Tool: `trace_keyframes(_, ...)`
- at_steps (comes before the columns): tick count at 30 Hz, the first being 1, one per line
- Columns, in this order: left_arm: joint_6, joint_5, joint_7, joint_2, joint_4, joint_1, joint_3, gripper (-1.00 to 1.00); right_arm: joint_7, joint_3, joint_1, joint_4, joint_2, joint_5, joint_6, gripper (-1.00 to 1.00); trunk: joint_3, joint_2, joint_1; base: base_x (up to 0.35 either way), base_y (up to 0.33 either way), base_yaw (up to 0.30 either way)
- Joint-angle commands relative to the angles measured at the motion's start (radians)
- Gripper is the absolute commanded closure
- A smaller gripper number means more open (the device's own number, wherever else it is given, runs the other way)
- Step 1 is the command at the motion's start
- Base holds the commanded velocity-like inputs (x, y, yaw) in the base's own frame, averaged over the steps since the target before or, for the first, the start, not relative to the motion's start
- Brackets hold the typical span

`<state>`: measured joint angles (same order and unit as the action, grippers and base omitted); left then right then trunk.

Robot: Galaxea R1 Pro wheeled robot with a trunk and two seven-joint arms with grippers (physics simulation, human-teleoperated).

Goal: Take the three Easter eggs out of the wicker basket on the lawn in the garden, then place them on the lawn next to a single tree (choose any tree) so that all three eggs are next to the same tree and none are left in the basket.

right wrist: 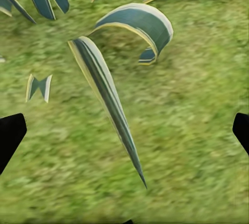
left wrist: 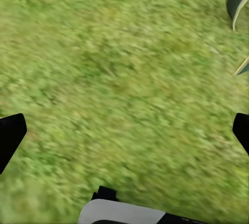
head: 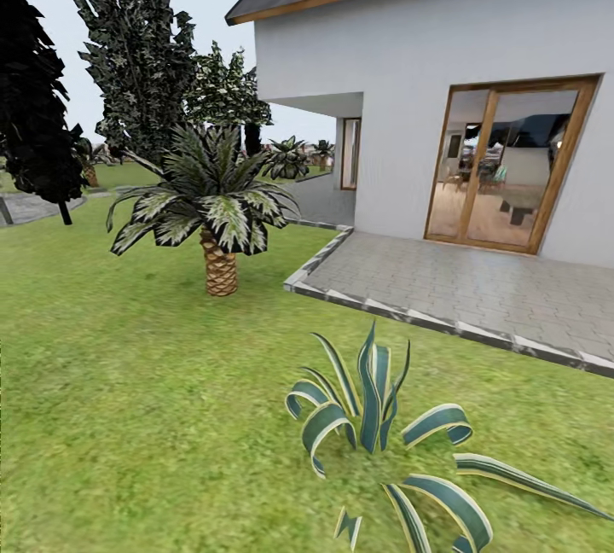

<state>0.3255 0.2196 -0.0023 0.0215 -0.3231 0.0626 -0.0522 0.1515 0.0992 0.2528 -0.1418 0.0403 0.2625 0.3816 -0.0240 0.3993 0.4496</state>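
I have both hands pointed down with fingers spread wide, the left hand (left wrist: 124, 130) over lawn (left wrist: 114, 68), the right hand (right wrist: 124, 130) above striped agave leaves (right wrist: 111, 105).

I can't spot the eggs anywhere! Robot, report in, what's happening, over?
Both grippers open, empty, over lawn. No eggs or basket in sight yet. Striped agave plant close ahead, small palm beyond, patio to the right. Over.
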Motion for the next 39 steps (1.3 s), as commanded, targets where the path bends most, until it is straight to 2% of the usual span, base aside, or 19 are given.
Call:
trace_keyframes(1, 0.003, 0.003, 0.000, 0.000, 0.001, 0.000, -0.001, -1.00, -0.001, 0.007, 0.000, 0.001, 0.000, -0.002, 0.003, -1.00, 0.000, 0.001, 0.000, 0.000, 0.164, 0.000)
trace_keyframes(27, 0.003, 0.003, 0.000, 0.000, 0.001, 0.000, 0.000, -1.00, -0.001, 0.007, 0.000, 0.001, 0.000, -0.002, 0.004, -1.00, 0.000, 0.001, 0.000, 0.000, 0.162, 0.000)
trace_keyframes(39, 0.003, 0.003, -0.001, 0.000, 0.001, 0.000, 0.000, -1.00, -0.001, 0.007, 0.000, 0.000, 0.001, -0.002, 0.003, -1.00, 0.000, 0.001, 0.000, 0.000, 0.273, 0.000)
